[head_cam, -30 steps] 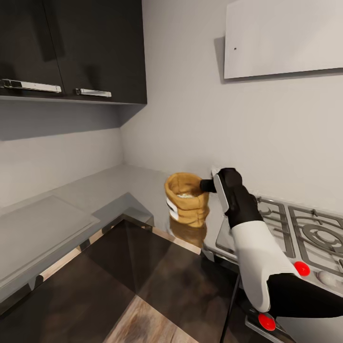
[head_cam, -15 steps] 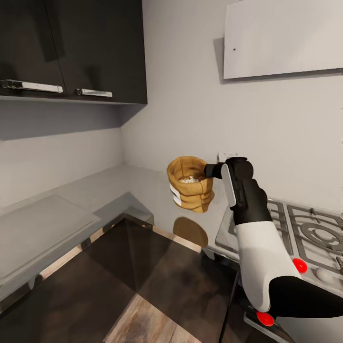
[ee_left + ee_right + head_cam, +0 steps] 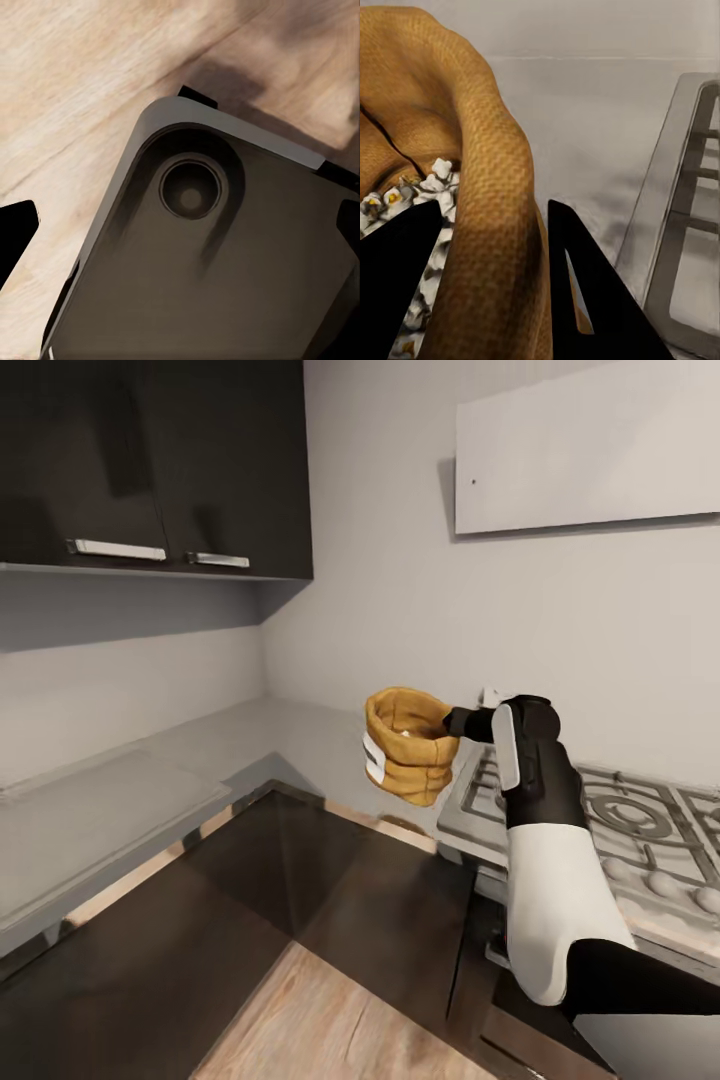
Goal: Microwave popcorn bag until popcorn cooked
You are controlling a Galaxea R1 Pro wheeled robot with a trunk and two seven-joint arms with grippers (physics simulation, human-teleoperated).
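Popcorn bag [image 3: 408, 745], a squat tan-brown crumpled paper sack, hangs in the air above the shiny grey countertop [image 3: 230, 735], pinched by the right gripper [image 3: 458, 722].
Head view: the white-and-black right arm reaches forward and up beside the grey-grated gas hob [image 3: 620, 825], its wrist level. Left wrist view: blurred dark robot housing over pale wood-plank floor [image 3: 67, 90]; the left gripper's state cannot be told. Right wrist view: black fingers [image 3: 585, 292] straddle the bag's rolled rim, pale popcorn bits [image 3: 424, 191] inside.

We see the popcorn bag [image 3: 408, 746], a squat tan crumpled sack with rolled rim and white side label, held upright in the air above the countertop [image 3: 250, 735], its rim pinched by the right gripper [image 3: 452, 722]. Pale popcorn [image 3: 405, 217] lies inside.
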